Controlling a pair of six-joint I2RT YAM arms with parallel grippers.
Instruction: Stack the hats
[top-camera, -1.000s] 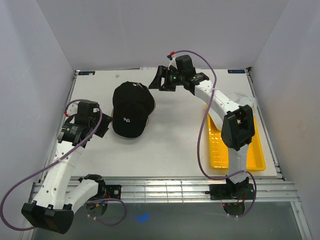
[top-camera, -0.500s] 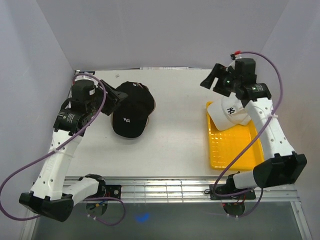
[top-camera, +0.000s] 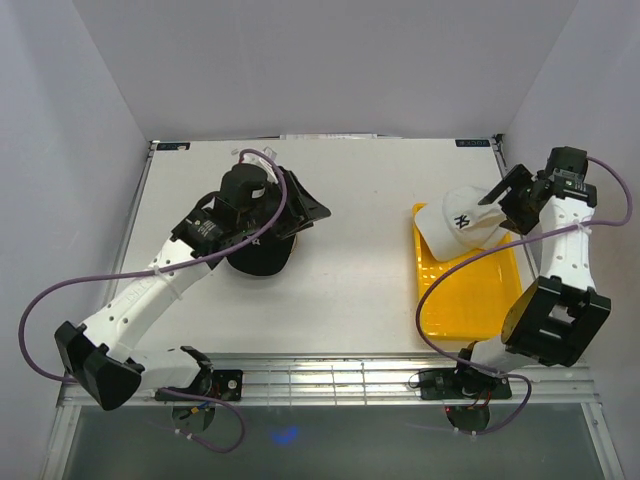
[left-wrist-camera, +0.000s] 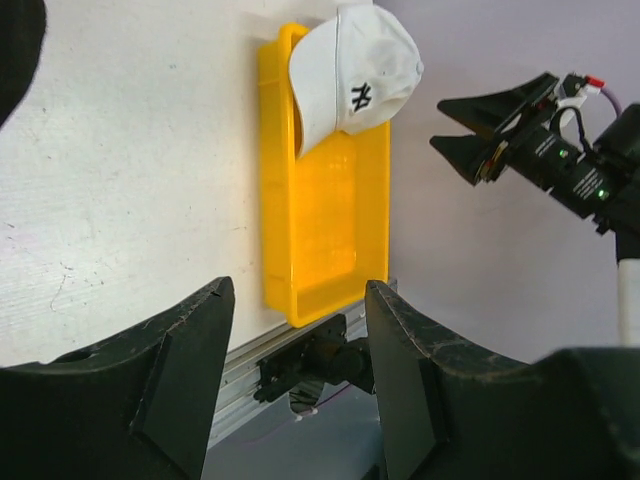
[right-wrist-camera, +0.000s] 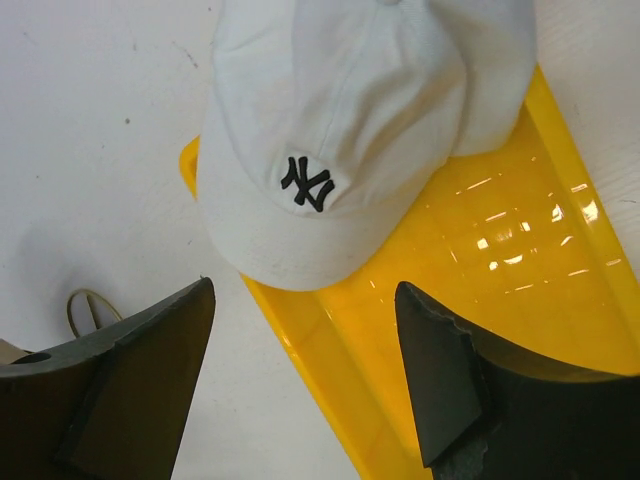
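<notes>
The white cap with a dark NY mark lies over the far end of the yellow tray. It also shows in the right wrist view and the left wrist view. My right gripper hangs open and empty just right of it, jaws wide apart. The black cap lies left of centre, mostly hidden under my left arm. My left gripper is open and empty above its right edge. The pink and tan caps are not in view.
The yellow tray runs along the right side of the table down to the front rail. A small tan loop lies on the table left of the tray. White walls close in the left, back and right.
My left arm swung from the left edge to over the black cap. My right arm swung from the back centre to the far right, uncovering the white cap on the tray.
</notes>
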